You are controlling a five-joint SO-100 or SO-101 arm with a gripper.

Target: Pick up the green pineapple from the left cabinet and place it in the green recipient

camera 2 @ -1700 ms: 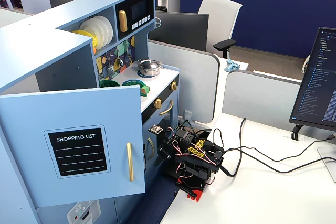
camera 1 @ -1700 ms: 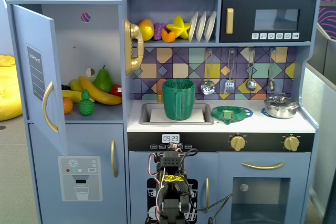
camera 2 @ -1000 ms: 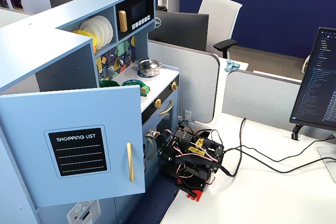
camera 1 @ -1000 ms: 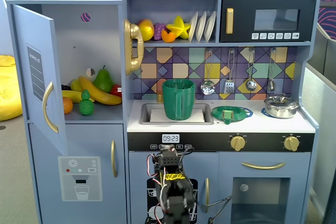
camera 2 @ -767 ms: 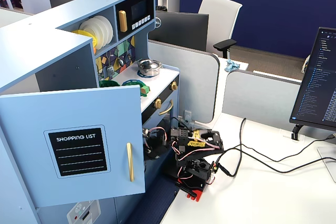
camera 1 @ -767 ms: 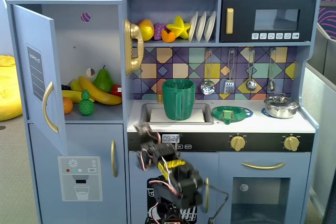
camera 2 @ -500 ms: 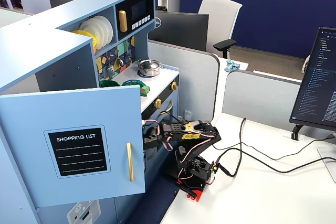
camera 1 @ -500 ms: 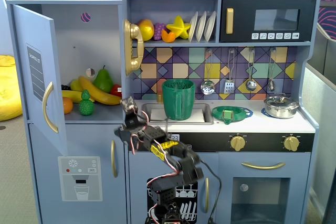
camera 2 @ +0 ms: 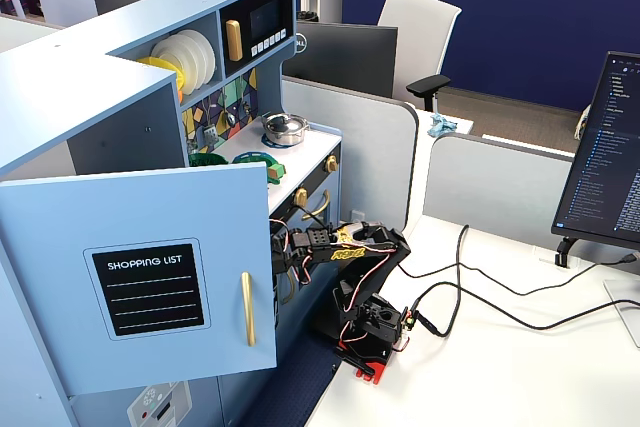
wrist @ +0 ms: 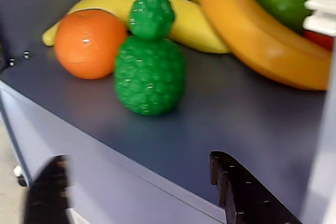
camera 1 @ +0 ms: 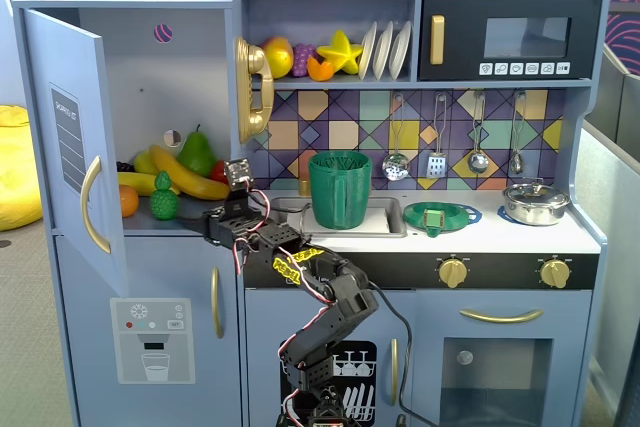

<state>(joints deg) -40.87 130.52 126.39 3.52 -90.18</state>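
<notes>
Gripper (wrist: pixel 142 192): jaws spread apart, holding nothing, level with the shelf edge of the left cabinet (camera 1: pixel 140 67), door open. The green pineapple (wrist: pixel 149 64) stands upright just ahead, beside an orange (wrist: pixel 89 43) and 2 bananas (wrist: pixel 252 35). Judged light, rigid plastic; the bumpy round body offers better purchase than the narrow crown. The green recipient (camera 1: pixel 340 190), ribbed, waits at the sink.

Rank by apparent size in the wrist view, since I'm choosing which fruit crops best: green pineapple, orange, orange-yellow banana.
1. Orange-yellow banana, largest, running off frame.
2. Green pineapple.
3. Orange, smallest, though it sits slightly farther back, so the gap is unsure.
</notes>
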